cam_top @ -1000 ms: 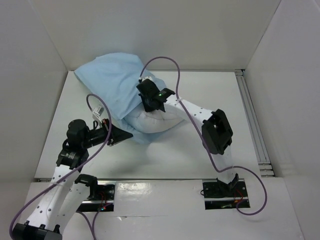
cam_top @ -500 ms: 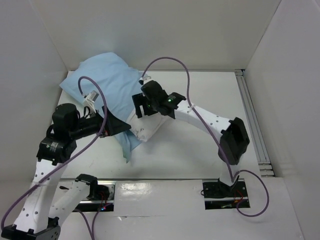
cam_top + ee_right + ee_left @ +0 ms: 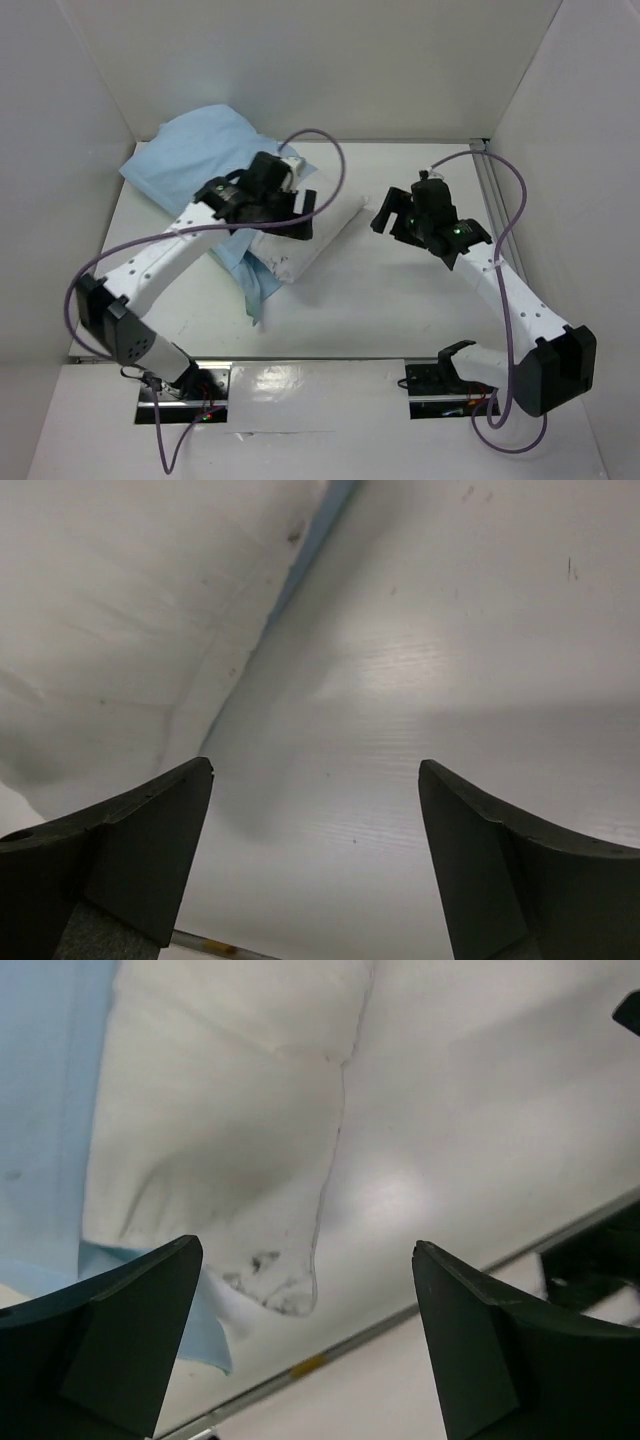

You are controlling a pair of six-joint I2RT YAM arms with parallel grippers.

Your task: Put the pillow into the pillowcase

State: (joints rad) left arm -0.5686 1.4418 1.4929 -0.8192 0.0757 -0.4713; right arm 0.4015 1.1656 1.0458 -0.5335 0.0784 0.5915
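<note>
The pillow (image 3: 325, 228) is seen lying on the desk (image 3: 400, 300), partly sheathed. Its far-left portion is covered by the pillowcase (image 3: 185, 155), while a white end is left bare and pointed toward the right side of the desk. The long axis is judged to run on a slant, from the far-left corner, where the blue cloth is bunched, to the bare end nearer the middle. A loose blue flap of the case mouth is seen at the near corner of the bare end, trailing toward the arm bases.

The left arm (image 3: 160, 262) is stretched across the covered part, and its jaws are held spread wide high above the bare white end, with nothing pinched between them. In the left wrist view the white corner and the blue hem are found directly beneath them.

The right arm (image 3: 505, 285) is kept to the right, its jaws likewise spread and empty. They are well apart from the pillow, which lies to their left, with bare desk below.

The left jaws are thus the nearer pair. Any pull of the hem over the bare end would have to be made along that slant, toward the right.
</note>
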